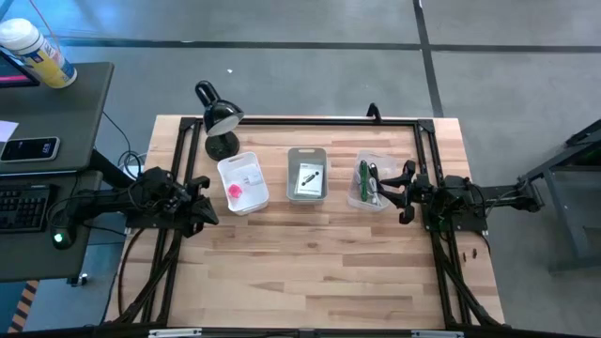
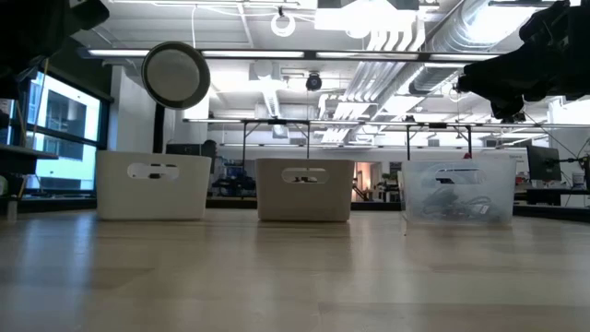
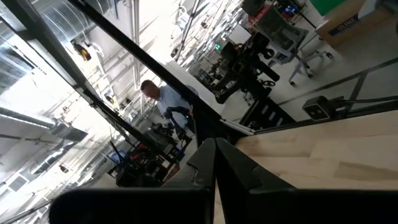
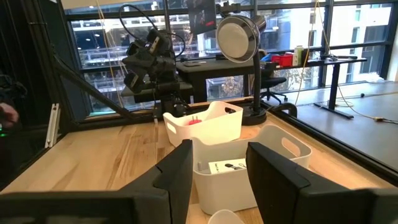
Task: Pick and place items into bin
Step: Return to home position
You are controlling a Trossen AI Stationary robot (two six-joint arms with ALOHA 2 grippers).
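Three bins are found in a row across the far half of the table (image 1: 310,272). The grey bin (image 1: 306,154) is placed in the middle, and one white flat packet (image 1: 308,178) with a dark part is seen lying inside it. A pink cube (image 1: 235,192) is noted in the white bin (image 1: 248,161) on the left side, and green cords (image 1: 363,176) in the clear bin (image 1: 355,199) on the right side. The left gripper (image 1: 205,203) is held beside the white bin, its fingers (image 3: 239,171) drawn together to a thin slit, with nothing gripped. The right gripper (image 1: 406,192) is held just beside the clear bin, its fingers (image 4: 177,171) partly open and empty. A desk lamp (image 1: 220,117) is stood behind the white bin.
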